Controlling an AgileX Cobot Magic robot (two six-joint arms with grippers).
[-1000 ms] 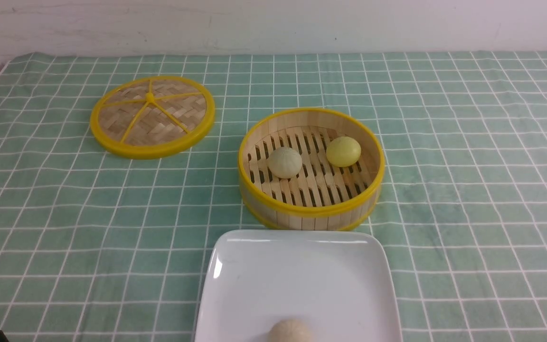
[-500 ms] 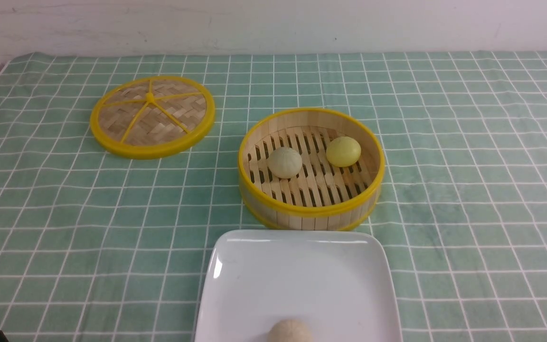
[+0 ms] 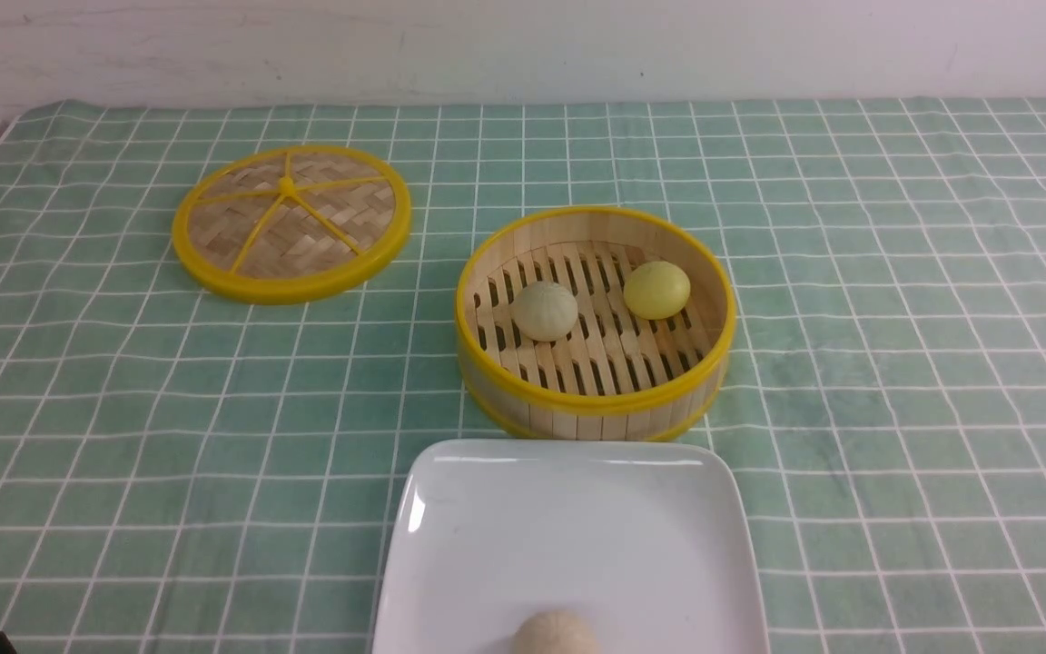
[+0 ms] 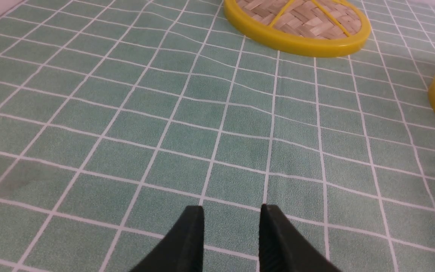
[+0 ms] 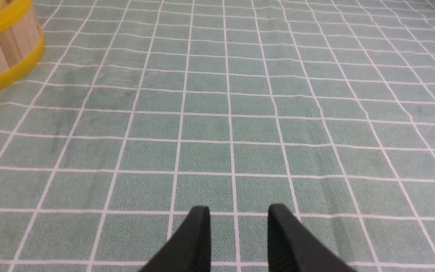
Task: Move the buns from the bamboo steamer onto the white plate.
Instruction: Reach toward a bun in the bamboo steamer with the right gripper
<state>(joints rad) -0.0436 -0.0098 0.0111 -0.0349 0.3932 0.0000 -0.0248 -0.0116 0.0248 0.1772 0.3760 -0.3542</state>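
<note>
Both buns are in the steamer (image 3: 596,413). The yellow bun (image 3: 656,290) is at the far right of the slatted floor. The grey-green bun (image 3: 545,311) is to its left and a bit nearer, not touching it.

The steamer sits mid-table (image 3: 895,363) on a green checked cloth (image 3: 123,409). The white plate (image 3: 577,527) is directly in front of it at the table's near edge. The plate's far rim is just beside the steamer's near wall; can't tell if they touch. A tan ball (image 3: 556,634) is on the plate's near side, cut off by the frame. The woven lid (image 3: 291,222) lies flat at far left, well apart from the steamer.

Left gripper (image 4: 232,207): fingers parted, nothing between them, low over bare cloth. The lid and a bit of the steamer wall show in its wrist view.

Right gripper (image 5: 239,207): also parted and empty, low over bare cloth. Part of the steamer wall is in its wrist view.
</note>
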